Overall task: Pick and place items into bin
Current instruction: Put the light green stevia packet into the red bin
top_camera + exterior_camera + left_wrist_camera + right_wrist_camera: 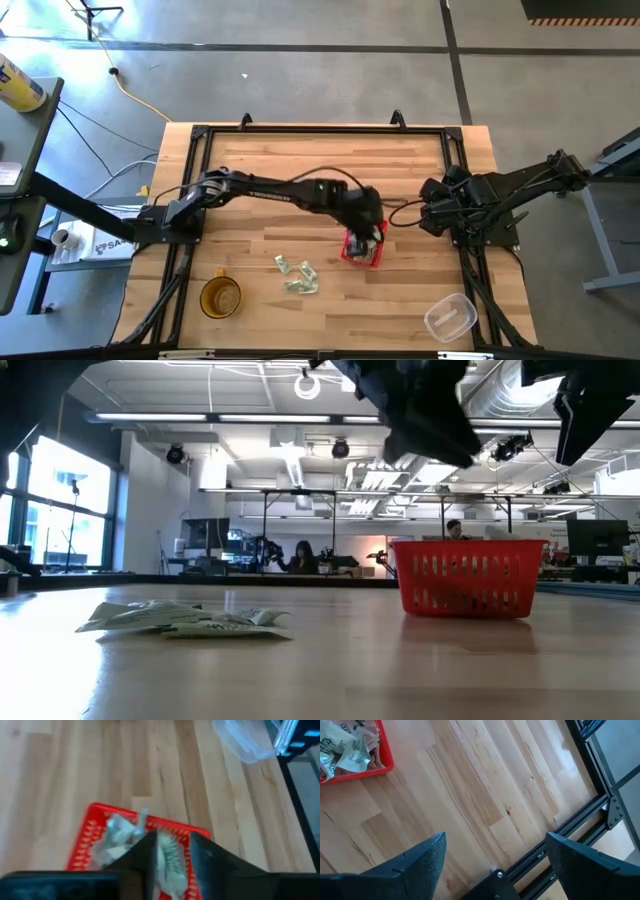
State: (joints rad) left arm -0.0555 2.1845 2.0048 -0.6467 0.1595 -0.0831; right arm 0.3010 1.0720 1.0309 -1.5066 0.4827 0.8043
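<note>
**Red bin half-fed, flimsy packets left to pick**

Red bin [362,250] sits mid-surface, left pincer [368,234] over it; packets [298,275] lie loose nearby. Low view: they look feather-light, crumpled, floppy, so pinch a raised fold. Left wrist: fingers [142,860] slightly apart above binned packets, whether gripping I cannot tell. Right wrist: right pincer [495,865] spread wide, waiting.

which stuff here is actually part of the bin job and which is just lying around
Part of the job:
- red basket, some packets already inside
- loose packets on the table, beside the basket
- left end effector above the basket, its fingers slightly apart

Just lying about:
- amber cup
- clear plastic container
- right end effector, open, waiting at the table's right side
</note>
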